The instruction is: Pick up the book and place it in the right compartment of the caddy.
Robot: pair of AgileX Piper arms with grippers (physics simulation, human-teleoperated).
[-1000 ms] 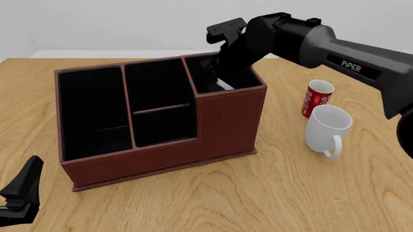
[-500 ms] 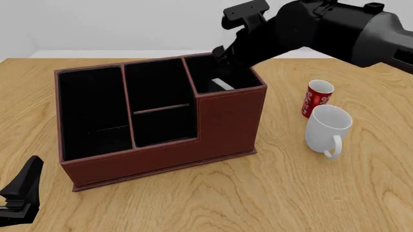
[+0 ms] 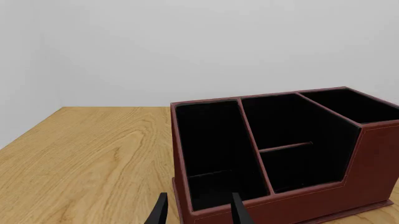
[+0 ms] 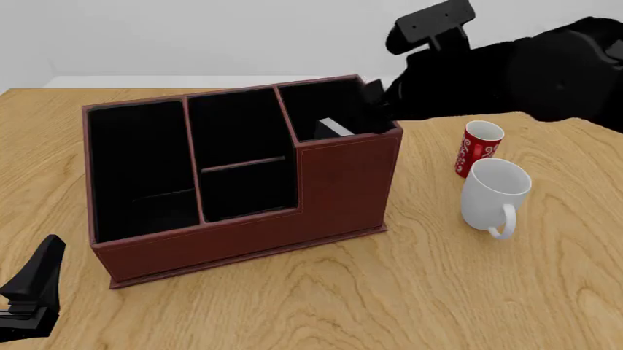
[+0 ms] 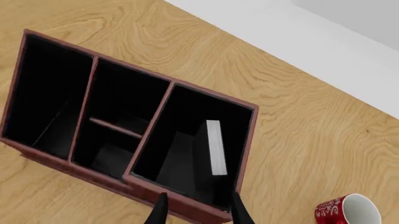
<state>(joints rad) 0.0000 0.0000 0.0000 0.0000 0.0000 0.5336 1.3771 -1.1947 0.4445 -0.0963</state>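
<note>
The caddy (image 4: 341,189) stands in the middle of the table. The book (image 4: 336,129) stands upright inside the right compartment (image 4: 311,109), leaning near its right wall, white page edges up. From above, the right wrist view shows the book (image 5: 215,148) in that same compartment (image 5: 181,135), free of any grip. My right gripper (image 4: 375,109) hovers above and to the right of the compartment, open and empty, as its fingertips (image 5: 160,211) show. My left gripper (image 4: 31,292) rests open near the table's front left corner, facing the caddy (image 3: 374,158).
A white mug (image 4: 494,195) stands right of the caddy, with a red mug (image 4: 478,148) just behind it; the red mug also shows in the right wrist view. The caddy's left and middle sections hold nothing visible.
My right arm has risen out of the right compartment and drawn back to the right. The book stays inside, released. The left arm has not moved.
</note>
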